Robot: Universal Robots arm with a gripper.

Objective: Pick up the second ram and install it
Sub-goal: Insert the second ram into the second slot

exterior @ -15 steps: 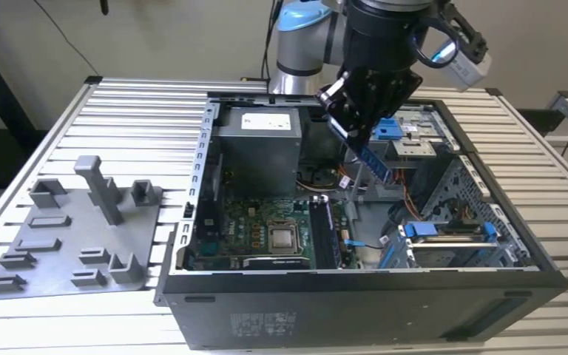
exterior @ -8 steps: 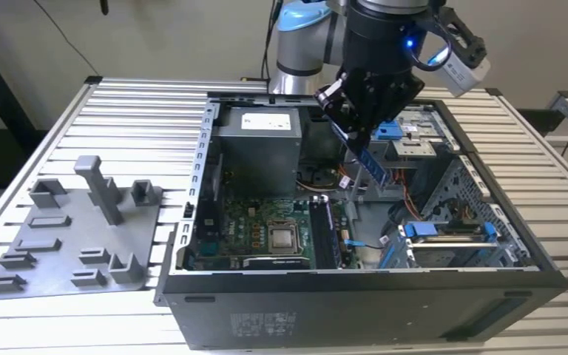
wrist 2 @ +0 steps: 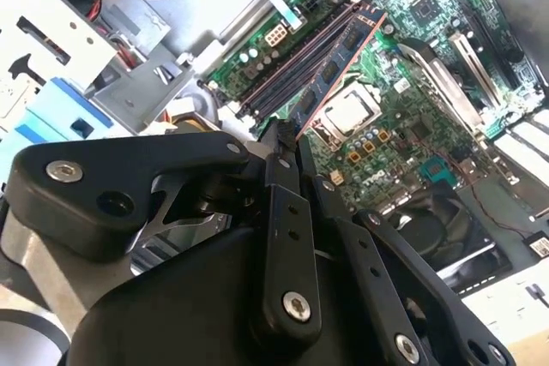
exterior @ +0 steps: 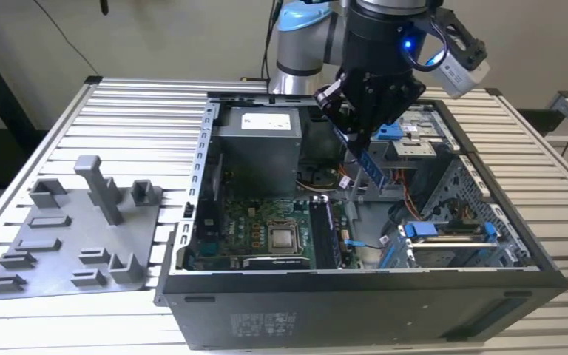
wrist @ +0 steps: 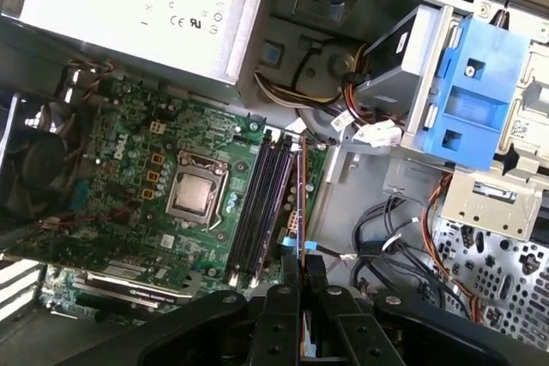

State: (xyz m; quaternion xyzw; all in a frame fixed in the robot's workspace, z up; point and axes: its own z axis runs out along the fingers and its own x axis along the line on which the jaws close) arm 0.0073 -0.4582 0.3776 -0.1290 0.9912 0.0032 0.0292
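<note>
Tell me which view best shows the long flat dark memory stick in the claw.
Second wrist view: the long flat dark memory stick shows its broad face and chips. The exterior view shows it hanging below the black claw; the first wrist view, its thin edge.

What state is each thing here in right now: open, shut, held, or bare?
gripper: shut on the second ram.
second ram: held tilted in the air over the motherboard.
computer case: lying on its side, open, insides showing.
processor: bare, with no cooler on it.
</note>
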